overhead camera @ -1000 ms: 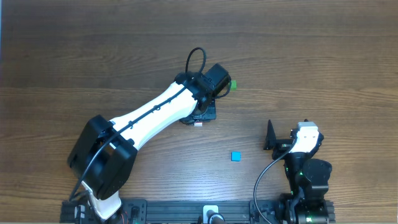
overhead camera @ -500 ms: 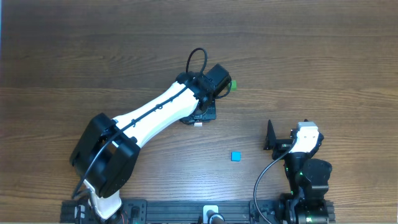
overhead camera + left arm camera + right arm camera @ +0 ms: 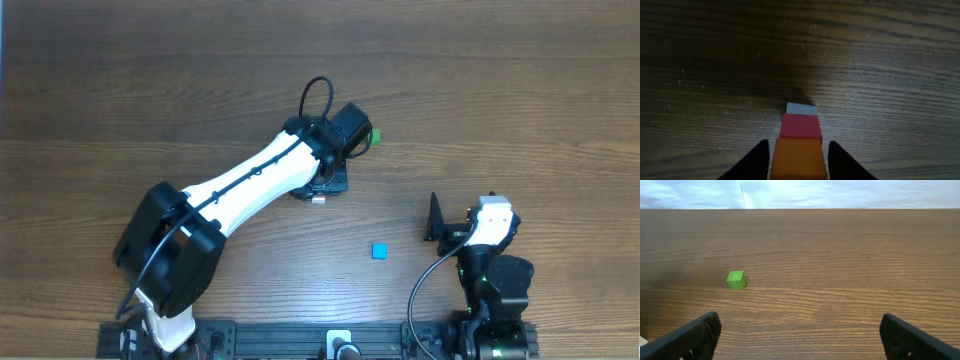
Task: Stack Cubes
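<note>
As I read it, left gripper (image 3: 799,145) releases orange cube (image 3: 798,159), seated on red cube (image 3: 800,126) over white cube (image 3: 801,108), on table (image 3: 520,90). Right gripper (image 3: 800,319) gapes wide, empty. Green cube (image 3: 736,279) near stack; blue cube (image 3: 379,251) apart.

The left arm (image 3: 250,185) lies slantwise across the middle of the table (image 3: 520,90), barring the way from the near left. The left hand (image 3: 798,143) is low over the stack of cubes (image 3: 800,125). Bare wood runs from the right hand (image 3: 800,325) to the green cube (image 3: 736,279). The blue cube (image 3: 379,251) lies apart, open on every side
</note>
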`<state>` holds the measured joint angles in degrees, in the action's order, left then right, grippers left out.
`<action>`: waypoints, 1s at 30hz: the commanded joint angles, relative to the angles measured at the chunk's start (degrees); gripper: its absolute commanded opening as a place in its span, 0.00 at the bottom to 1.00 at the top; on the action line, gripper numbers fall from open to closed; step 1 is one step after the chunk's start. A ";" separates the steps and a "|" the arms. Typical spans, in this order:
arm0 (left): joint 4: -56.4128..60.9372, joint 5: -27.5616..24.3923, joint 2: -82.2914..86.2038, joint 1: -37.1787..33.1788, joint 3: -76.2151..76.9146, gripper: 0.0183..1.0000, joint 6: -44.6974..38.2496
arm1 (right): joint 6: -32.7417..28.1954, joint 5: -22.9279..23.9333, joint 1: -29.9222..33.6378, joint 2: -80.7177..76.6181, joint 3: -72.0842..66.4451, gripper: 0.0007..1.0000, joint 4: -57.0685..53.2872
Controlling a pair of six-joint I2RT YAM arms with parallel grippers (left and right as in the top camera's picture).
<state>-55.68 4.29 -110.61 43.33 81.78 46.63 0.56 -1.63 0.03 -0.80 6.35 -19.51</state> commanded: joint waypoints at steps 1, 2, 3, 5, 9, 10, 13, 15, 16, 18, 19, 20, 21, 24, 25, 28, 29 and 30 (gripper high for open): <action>0.20 0.98 -0.94 -0.04 1.22 0.44 0.50 | -0.20 -0.46 0.35 0.44 -0.44 0.99 -0.02; 0.20 0.98 -0.94 -0.04 1.22 0.45 0.52 | -0.22 -0.46 0.35 0.44 -0.44 0.99 -0.02; 0.20 0.96 -0.94 -0.04 1.22 0.49 0.52 | -0.22 -0.46 0.35 0.44 -0.44 0.99 -0.02; 0.20 0.98 -0.94 -0.04 1.22 0.60 0.50 | -0.20 -0.46 0.35 0.44 -0.44 0.99 -0.02; 0.20 1.60 1.79 -0.04 1.22 1.00 0.52 | -0.20 -0.46 0.35 0.44 -0.44 0.99 -0.02; 0.44 2.08 3.61 -0.04 1.22 1.00 0.52 | -0.22 -0.46 0.35 0.44 -0.44 0.99 -0.02; 1.90 5.66 9.09 -0.11 1.22 1.00 0.52 | -0.20 -0.48 0.35 0.44 -0.44 0.99 -0.02; 2.34 9.38 12.98 -0.22 1.22 1.00 0.50 | -0.22 -0.48 0.35 0.44 -0.44 0.99 -0.02; 2.32 10.91 15.28 -0.74 1.22 1.00 0.50 | -0.20 -0.48 0.35 0.44 -0.44 0.99 -0.02; 2.29 11.87 20.46 -3.67 1.20 1.00 0.44 | -0.20 -0.46 0.35 0.44 -0.44 0.99 -0.02; 2.36 11.87 22.16 -5.09 1.09 1.00 0.20 | -0.20 -0.46 0.35 0.44 -0.44 0.99 -0.02; 2.51 11.89 24.41 -7.08 0.94 1.00 -0.48 | -0.20 -0.46 0.35 0.44 -0.44 0.99 -0.02; 2.82 11.89 26.08 -8.59 0.79 1.00 -1.75 | -0.20 -0.46 0.35 0.44 -0.44 0.99 -0.02; 6.21 11.89 31.36 -13.53 0.09 1.00 -7.65 | -0.22 -0.46 0.35 0.44 -0.44 0.99 -0.02; 7.21 11.89 32.52 -14.67 -0.22 1.00 -9.03 | -0.20 -0.46 0.35 0.44 -0.44 0.99 -0.02; 10.88 11.61 36.92 -19.28 -2.16 0.99 -12.68 | -0.20 -0.48 0.35 0.44 -0.44 0.99 -0.02; 12.11 11.08 38.21 -20.52 -3.06 0.99 -13.84 | -0.22 -0.48 0.35 0.44 -0.44 0.99 -0.02; 14.88 9.25 41.11 -23.43 -5.60 1.00 -16.48 | -0.22 -0.46 0.35 0.44 -0.44 0.99 -0.02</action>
<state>-44.45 15.05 -75.13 25.10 80.93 38.37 0.58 -1.63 0.03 -0.80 6.35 -19.51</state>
